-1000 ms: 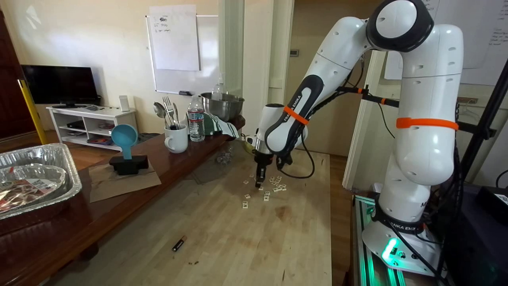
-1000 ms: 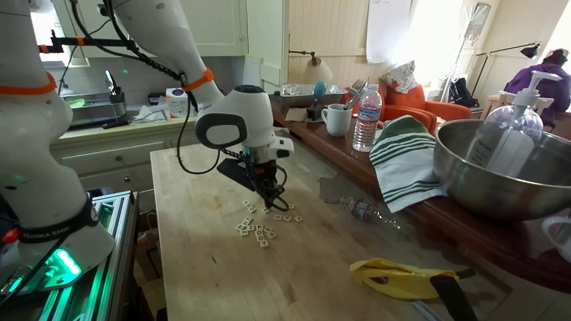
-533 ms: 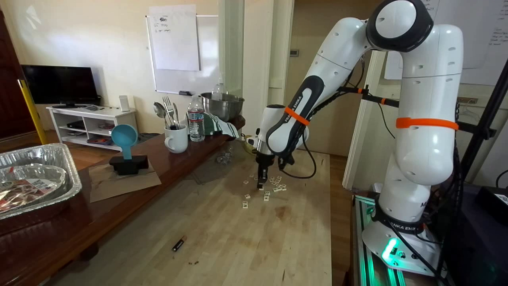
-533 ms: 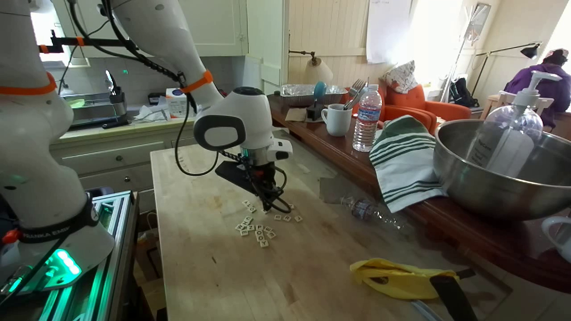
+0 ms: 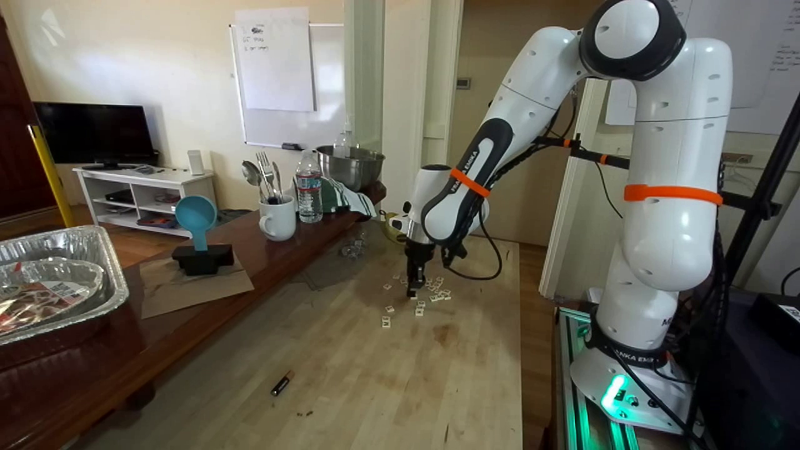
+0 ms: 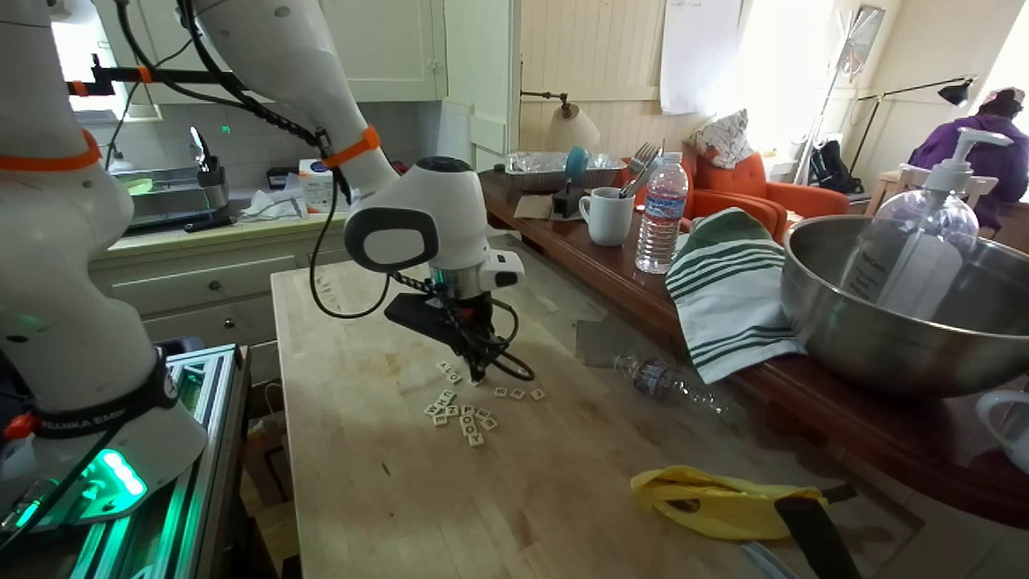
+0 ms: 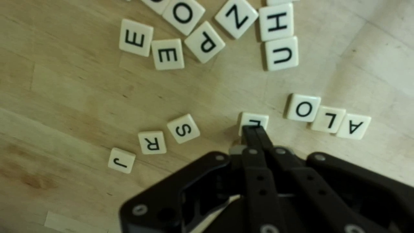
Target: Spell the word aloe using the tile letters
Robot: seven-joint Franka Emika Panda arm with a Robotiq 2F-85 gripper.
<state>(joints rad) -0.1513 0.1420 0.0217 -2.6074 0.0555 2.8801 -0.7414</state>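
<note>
Probable final step: the closed, empty gripper overlies a partly hidden E-like tile, near but apart from the A-L-O row, well inside the robot-side edge of the table; the next move calls for sliding that tile against the row's O.

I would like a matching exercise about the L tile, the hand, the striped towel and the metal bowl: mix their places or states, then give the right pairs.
Things
1. L tile
2. hand
3. striped towel
4. metal bowl

Places or states
A. hanging over the edge of the dark table
B. between an O tile and the A tile
C. with a pump bottle standing inside
D. shut, partly hiding a further tile in the wrist view

Right pairs: 1-B; 2-D; 3-A; 4-C
</note>
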